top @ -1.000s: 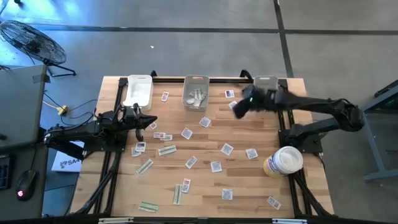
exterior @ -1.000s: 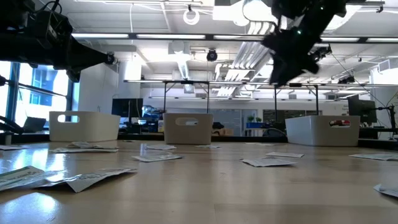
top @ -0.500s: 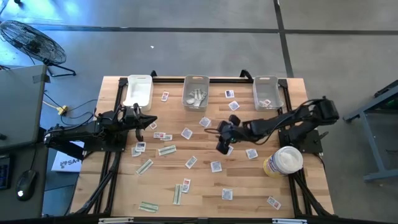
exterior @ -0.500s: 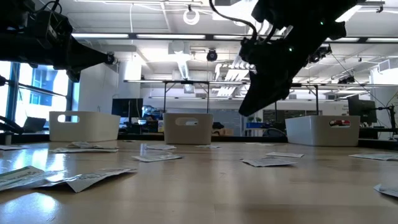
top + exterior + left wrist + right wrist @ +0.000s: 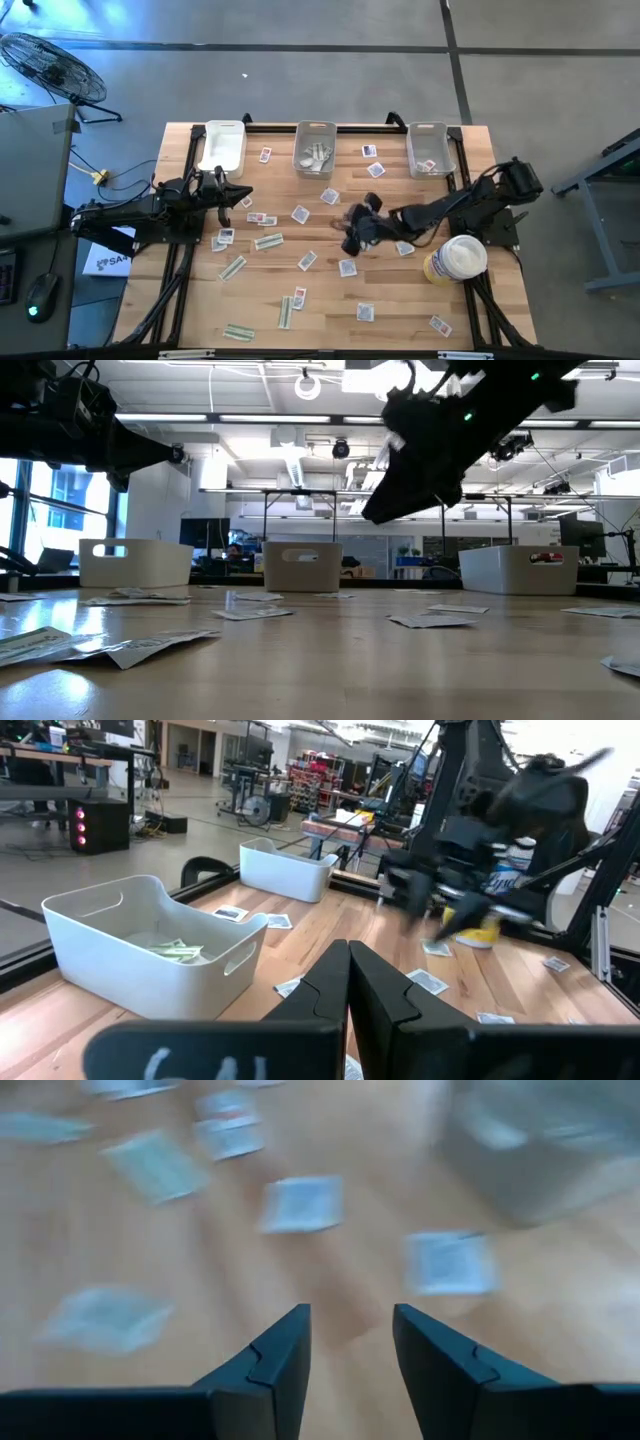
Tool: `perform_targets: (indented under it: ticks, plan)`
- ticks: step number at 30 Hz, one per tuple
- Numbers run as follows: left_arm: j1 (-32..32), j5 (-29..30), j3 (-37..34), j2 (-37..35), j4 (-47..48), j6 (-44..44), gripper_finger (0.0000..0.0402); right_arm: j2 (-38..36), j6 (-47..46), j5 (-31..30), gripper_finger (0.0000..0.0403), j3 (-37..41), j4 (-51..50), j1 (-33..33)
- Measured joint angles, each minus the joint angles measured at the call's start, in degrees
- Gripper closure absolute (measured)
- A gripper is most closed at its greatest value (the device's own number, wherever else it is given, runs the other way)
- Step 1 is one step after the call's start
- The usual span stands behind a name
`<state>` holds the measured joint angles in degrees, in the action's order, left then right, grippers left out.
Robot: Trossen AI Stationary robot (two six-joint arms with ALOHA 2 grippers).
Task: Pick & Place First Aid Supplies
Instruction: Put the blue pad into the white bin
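The counter (image 5: 470, 310) fills the middle of the high view, three bins along its upper edge: the left bin (image 5: 222, 146), the middle bin (image 5: 316, 148), the right bin (image 5: 427, 147). First aid packets (image 5: 268, 241) lie scattered over it. My right pincer (image 5: 352, 240) hangs mid-frame, fingers apart and empty, above a white packet (image 5: 347, 267). I judge this the reach: next I descend and pinch it. My left pincer (image 5: 243, 196), closed, waits at left.

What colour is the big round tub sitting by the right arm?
White with a yellow band, the round tub shows best in the high view.
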<state>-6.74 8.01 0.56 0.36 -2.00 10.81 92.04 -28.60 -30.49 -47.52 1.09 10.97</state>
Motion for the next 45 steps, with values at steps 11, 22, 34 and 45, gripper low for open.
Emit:
perform_targets:
  ticks: [11, 22, 34, 45]
  plan:
    - [-0.01, 0.03, 0.0, 0.02, 0.0, 0.0, 0.0401, 9.38, -3.75, 0.41, 0.0265, 0.01, 6.83, -11.32]
    - [-0.01, 0.07, 0.02, 0.0, 0.0, 0.0, 0.0401, 16.91, -1.9, 3.89, 0.0265, -0.01, 15.21, -15.82]
    - [0.0, 0.09, 0.02, 0.0, 0.0, 0.0, 0.0401, 23.0, 6.17, 5.49, 0.029, -0.29, 20.87, -16.6]
    - [0.0, 0.13, 0.02, 0.02, 0.0, 0.0, 0.0401, 24.6, 9.59, 3.97, 0.0394, -0.29, 21.7, -16.33]
